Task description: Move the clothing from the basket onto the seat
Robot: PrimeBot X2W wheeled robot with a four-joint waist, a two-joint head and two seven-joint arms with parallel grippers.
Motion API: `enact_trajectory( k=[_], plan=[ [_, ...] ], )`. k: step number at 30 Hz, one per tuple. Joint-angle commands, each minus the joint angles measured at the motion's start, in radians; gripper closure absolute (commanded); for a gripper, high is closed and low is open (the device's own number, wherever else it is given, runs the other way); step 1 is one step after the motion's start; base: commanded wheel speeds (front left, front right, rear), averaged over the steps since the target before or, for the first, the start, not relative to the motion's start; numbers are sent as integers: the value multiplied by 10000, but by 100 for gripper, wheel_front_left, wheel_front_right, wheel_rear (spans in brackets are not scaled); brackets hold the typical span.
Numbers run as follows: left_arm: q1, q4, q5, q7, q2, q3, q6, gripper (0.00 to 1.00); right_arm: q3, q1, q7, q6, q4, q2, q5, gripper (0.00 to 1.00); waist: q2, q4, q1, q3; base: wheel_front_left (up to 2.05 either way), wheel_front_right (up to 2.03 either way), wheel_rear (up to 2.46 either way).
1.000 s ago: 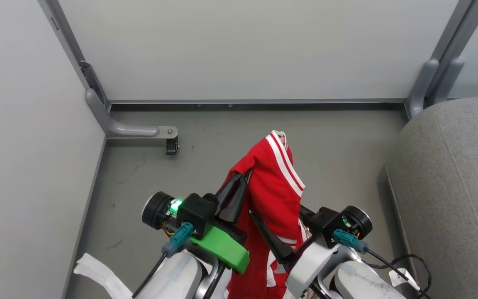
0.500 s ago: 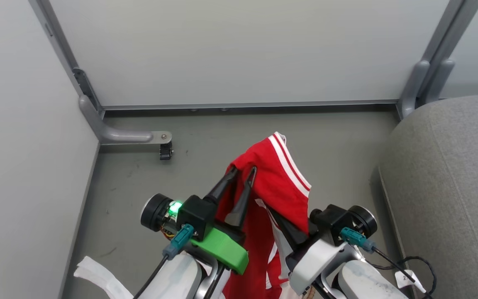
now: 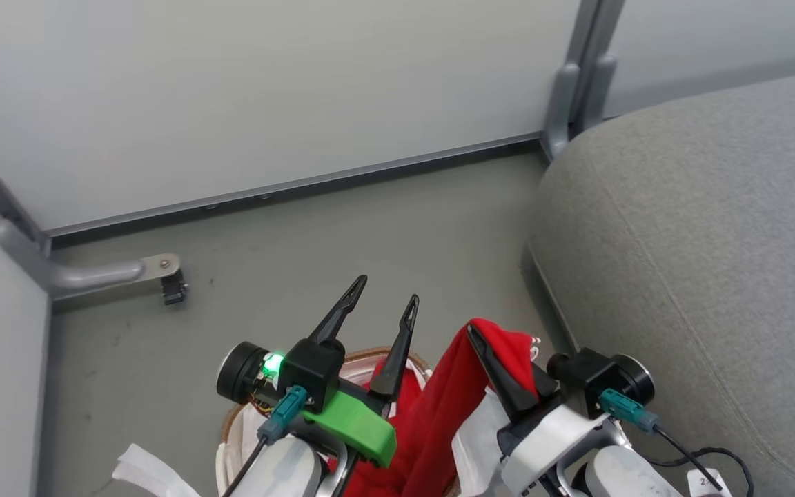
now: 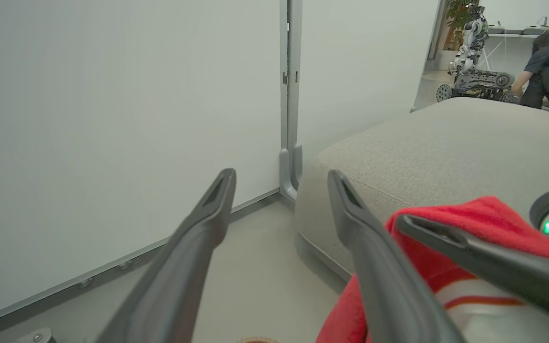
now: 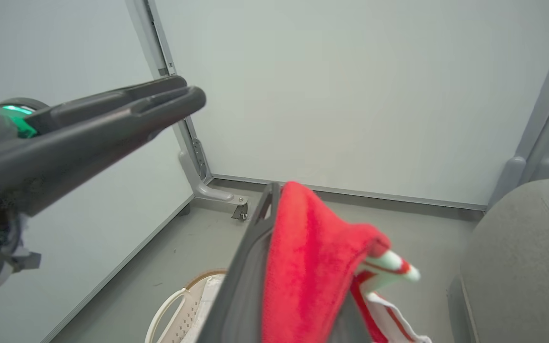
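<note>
Right pincer [image 3: 475, 335] is clamped on the clothing [image 3: 439, 407] at lower centre, its tail trailing into the basket [image 3: 356, 355]. Left pincer [image 3: 386, 290] gapes wide, empty. Risk: the single thin pinch may slip, or the tail may snag the basket, short of the seat [image 3: 701, 241] at right.

Left gripper [image 3: 384, 295]: two long dark fingers spread wide, nothing between them, pointing up and forward.
Right gripper [image 3: 482, 342]: dark fingers pinched on soft bright red fabric clothing [image 3: 439, 414].
Pale forearms [image 3: 287, 473]: side by side, low in the head view.
</note>
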Motion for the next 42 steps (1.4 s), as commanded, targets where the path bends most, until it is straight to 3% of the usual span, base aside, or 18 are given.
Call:
enact_trajectory(
  k=[1, 10, 20, 31, 42],
  plan=[
    [144, 39, 72, -9, 20, 53, -43, 0, -99, 138, -50, -7, -78, -44, -8, 100, 0, -1141, 0, 175, 0, 0, 0],
    [307, 101, 114, -9, 25, 194, -115, 0, -743, 502, -50, -7, -278, -107, -80, 100, 0, -2283, 0, 281, 0, 0, 0],
    [500, 103, 302, -9, 28, 310, -151, 0, -1340, 520, -50, -7, -429, -184, -169, 100, 0, -2991, 0, 453, 0, 0, 0],
    [254, 361, 714, -9, 29, 317, -349, 0, -1994, -794, -50, -7, -526, -967, -549, 100, 0, -2865, 0, 1268, 0, 0, 0],
    [-355, 501, 1389, -9, 100, 581, -577, 0, -2695, -3323, -50, -7, -417, -2148, -992, 100, 0, -2398, 0, 2788, 0, 0, 0]
  ],
)
